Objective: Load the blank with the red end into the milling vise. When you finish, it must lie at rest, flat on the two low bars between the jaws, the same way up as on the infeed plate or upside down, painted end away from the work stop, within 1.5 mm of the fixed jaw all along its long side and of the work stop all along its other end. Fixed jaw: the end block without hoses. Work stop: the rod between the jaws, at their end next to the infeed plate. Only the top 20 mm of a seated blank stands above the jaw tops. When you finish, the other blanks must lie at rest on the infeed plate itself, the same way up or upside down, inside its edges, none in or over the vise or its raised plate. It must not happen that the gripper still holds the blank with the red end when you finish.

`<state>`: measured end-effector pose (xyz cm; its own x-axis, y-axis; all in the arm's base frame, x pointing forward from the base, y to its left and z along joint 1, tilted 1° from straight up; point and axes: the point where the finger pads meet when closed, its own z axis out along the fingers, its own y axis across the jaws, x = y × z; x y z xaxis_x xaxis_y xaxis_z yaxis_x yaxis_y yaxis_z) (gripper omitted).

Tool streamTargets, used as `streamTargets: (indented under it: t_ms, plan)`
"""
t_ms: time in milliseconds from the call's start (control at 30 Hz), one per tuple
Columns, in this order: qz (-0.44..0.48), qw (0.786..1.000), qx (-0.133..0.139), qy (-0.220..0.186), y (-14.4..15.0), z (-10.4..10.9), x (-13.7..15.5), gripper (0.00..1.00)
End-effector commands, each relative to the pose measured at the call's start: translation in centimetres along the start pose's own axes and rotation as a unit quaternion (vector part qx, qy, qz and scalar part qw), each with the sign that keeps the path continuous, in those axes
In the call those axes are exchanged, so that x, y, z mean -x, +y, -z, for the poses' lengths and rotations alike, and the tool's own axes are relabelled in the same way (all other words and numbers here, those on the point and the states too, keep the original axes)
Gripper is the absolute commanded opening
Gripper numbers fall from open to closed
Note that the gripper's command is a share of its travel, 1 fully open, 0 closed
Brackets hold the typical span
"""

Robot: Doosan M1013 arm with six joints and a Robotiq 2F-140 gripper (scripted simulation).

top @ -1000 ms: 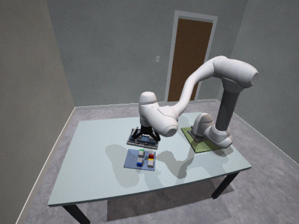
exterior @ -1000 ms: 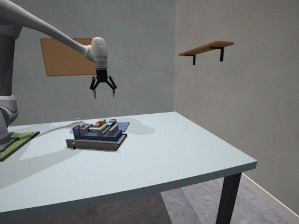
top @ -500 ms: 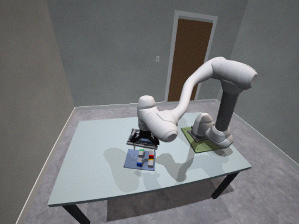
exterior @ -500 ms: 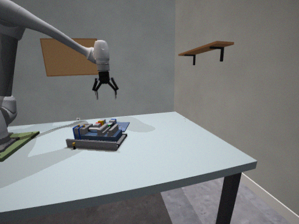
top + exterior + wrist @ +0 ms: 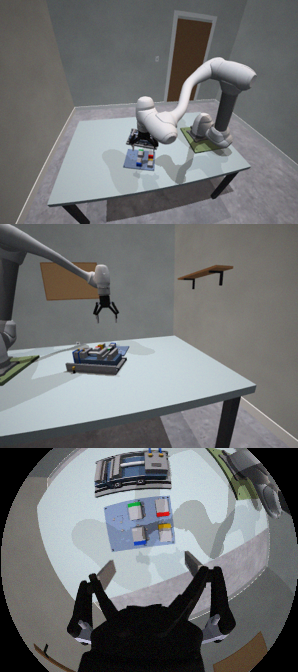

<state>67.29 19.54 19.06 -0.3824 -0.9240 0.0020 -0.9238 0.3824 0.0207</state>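
The blank with the red end (image 5: 151, 154) (image 5: 162, 508) lies on the blue infeed plate (image 5: 129, 161) (image 5: 116, 530) (image 5: 124, 349), at its corner nearest the vise and the arm's base. Three other blanks lie on the plate: one with a green end (image 5: 140, 151) (image 5: 135, 511), one with a blue end (image 5: 139, 163) (image 5: 139, 535) and one with a yellow end (image 5: 150, 163) (image 5: 165, 532). The milling vise (image 5: 97, 356) (image 5: 133, 467) stands on its raised plate just beyond. My gripper (image 5: 106, 318) (image 5: 149, 567) (image 5: 143, 144) is open and empty, high above the vise and plate.
The arm's base stands on a green plate (image 5: 201, 146) (image 5: 17, 364) to one side of the vise. The table (image 5: 87, 163) (image 5: 174, 370) has open edges all round. A wall shelf (image 5: 205, 272) hangs well away.
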Motion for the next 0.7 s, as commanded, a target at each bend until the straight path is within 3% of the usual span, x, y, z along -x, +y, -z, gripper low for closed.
streamTargets:
  t_ms: [0, 667]
  plan:
    - [0.0, 1.0, 0.0, 0.0, 0.0, 0.01, -0.03, 1.0]
    - [0.0, 1.0, 0.0, 0.0, 0.1, 0.02, -0.51, 1.0]
